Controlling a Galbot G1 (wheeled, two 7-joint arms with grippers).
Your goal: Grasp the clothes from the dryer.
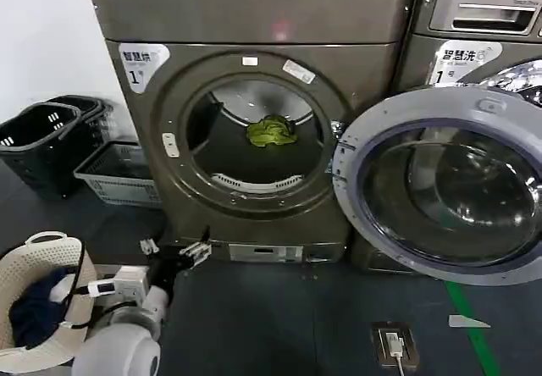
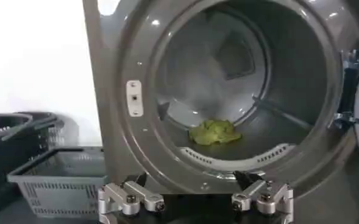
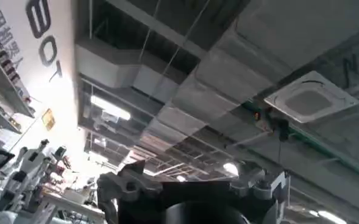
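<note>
Two fingers of the left gripper (image 2: 194, 193) stand spread wide apart with nothing between them, their dark tips aimed at the lower rim of the dryer (image 2: 136, 164); in the head view this gripper (image 1: 194, 253) hangs low, just in front of the machine's base panel, below and to the left of the round opening; the white arm behind it reaches back toward the robot's body. Ahead of the claw and above it, inside the drum, the clothes (image 2: 215, 131) lie as a small yellow-green crumpled bundle on the drum floor, just behind the perforated strip at the front lip, well apart from the fingers; the head view shows the same bundle (image 1: 271, 131) near the middle of the opening. Right of the claw the silver-rimmed glass door (image 1: 440, 185) stands swung fully open. Left of the claw sit a grey slatted basket (image 1: 118, 175) and black baskets (image 1: 47, 143) by the white wall; nearer the robot a cream basket (image 1: 42, 262) holds a dark navy garment (image 1: 34, 312). The right gripper (image 3: 191, 185) points up at a ceiling with ducts and lights; its fingers appear spread and empty.
</note>
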